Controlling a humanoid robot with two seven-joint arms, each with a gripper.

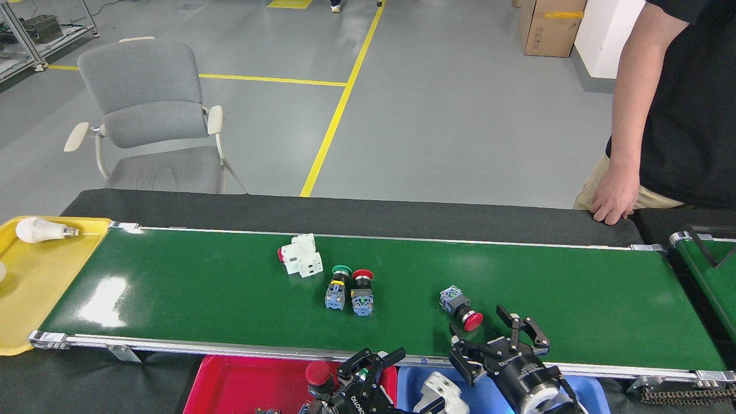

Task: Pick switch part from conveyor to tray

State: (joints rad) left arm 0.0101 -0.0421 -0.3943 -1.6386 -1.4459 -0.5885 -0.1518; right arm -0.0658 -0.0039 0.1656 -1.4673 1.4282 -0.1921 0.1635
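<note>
The conveyor [172, 287] carries a white switch part [299, 263], a green-capped switch [337, 286], a red-capped switch [362, 292] and a red mushroom-button switch [462, 309]. My right gripper [498, 338] stands open over the belt's near edge, just right of and below the mushroom-button switch, holding nothing. At the bottom edge my left gripper [374, 362] is open and empty over the seam between the red tray [230, 382] and the blue tray [586, 397]. Another white switch part [440, 391] lies in the blue tray beside it.
A red-capped switch [318, 374] sits in the red tray. A yellow tray [29, 299] with a light bulb [39, 230] adjoins the belt's left end. A person's hand [612, 201] rests on the black far ledge. A second belt [707, 270] angles in at right.
</note>
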